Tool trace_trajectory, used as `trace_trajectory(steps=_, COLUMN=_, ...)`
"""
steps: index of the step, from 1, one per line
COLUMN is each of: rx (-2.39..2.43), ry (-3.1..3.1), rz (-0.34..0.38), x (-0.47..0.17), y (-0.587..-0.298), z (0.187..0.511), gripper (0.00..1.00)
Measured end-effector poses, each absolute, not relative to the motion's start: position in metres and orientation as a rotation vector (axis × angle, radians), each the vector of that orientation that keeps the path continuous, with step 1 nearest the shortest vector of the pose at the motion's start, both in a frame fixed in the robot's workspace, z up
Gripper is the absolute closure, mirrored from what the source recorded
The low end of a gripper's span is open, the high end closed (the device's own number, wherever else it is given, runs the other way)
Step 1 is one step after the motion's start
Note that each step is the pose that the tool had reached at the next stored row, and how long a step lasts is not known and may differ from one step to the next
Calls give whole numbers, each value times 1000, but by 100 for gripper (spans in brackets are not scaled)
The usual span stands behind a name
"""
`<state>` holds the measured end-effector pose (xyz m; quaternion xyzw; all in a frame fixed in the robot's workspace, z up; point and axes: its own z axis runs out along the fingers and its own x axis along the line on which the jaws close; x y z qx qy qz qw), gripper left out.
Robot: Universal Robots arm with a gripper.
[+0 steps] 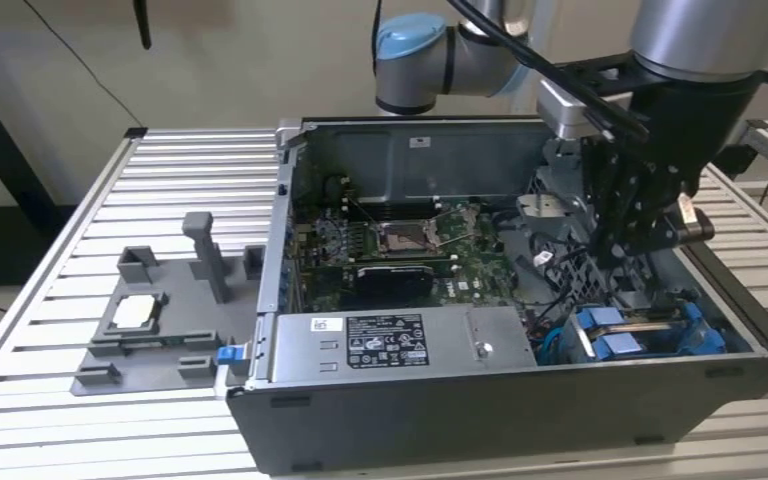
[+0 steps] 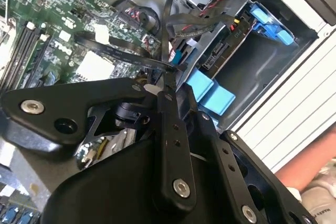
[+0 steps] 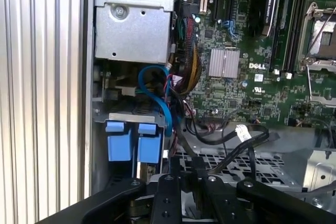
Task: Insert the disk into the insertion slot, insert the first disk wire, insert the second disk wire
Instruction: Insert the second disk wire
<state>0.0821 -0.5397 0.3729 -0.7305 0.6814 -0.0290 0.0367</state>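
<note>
The disk, in its bright blue carrier, lies inside the insertion slot at the case's front corner on the exterior view's right. In the second wrist view the disk's rear connector edge shows inside the grey slot, beside the blue carrier tabs. My gripper hangs just over that end of the disk, partly open at a thin black disk wire that trails back over the motherboard. The first wrist view has the gripper next to the blue tabs.
A grey labelled power-supply box sits along the case's near wall, with the motherboard behind it. A blue cable and loose black wires crowd the space beside the slot. A grey fixture stands on the slatted table.
</note>
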Motion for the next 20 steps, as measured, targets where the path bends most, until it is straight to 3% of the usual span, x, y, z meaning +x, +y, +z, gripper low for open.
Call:
trace_trajectory(steps=6, rx=-2247, ry=2081, rz=-122, x=81, y=-539, z=370, gripper=76)
trace_trajectory(steps=8, rx=-2245, ry=2076, rz=-130, x=81, y=-539, z=370, gripper=79)
trace_trajectory(steps=9, rx=-2244, ry=2074, rz=-133, x=81, y=-539, z=370, gripper=85)
trace_trajectory(steps=20, rx=-2247, ry=2077, rz=-126, x=84, y=-548, z=368, gripper=85)
